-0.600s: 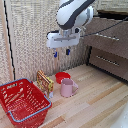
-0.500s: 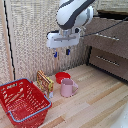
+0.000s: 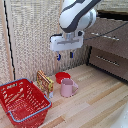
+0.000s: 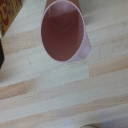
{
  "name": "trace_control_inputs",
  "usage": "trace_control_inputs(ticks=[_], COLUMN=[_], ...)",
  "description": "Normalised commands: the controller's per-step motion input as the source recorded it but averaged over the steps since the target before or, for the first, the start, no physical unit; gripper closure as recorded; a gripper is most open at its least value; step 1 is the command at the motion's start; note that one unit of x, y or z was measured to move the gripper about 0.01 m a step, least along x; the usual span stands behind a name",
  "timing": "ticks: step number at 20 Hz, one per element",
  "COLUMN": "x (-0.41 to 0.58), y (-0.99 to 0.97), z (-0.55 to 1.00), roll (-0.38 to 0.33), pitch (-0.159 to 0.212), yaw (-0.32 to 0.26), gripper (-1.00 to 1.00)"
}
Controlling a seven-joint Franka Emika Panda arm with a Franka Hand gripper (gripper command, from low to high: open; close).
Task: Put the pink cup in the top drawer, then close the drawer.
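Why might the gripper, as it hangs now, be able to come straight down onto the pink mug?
Probably yes. The gripper hangs above the pink mug with only open air between; the red bowl and the box sit close beside the mug but not over it.

A small pale pink ceramic mug (image 3: 68,88) sits at lower centre, its inside a deeper dusty pink (image 4: 62,35). Behind it lies a flat red bowl (image 3: 62,76). At lower left, a red wire-frame basket (image 3: 21,101) has blue-grey rims. The light wooden surface (image 3: 100,102) shows pale plank stripes. The white claw (image 3: 65,55) has blue tips. At right, the dark brown wooden dresser (image 3: 107,47) carries silver handles.
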Motion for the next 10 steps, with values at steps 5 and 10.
trace_control_inputs(ticks=[5, 10], x=[-0.354, -0.304], y=[-0.05, 0.0], z=[-0.37, -0.41], roll=[-0.015, -0.036], pitch=[-0.003, -0.015], yaw=[-0.016, 0.0], gripper=[-1.0, -1.0])
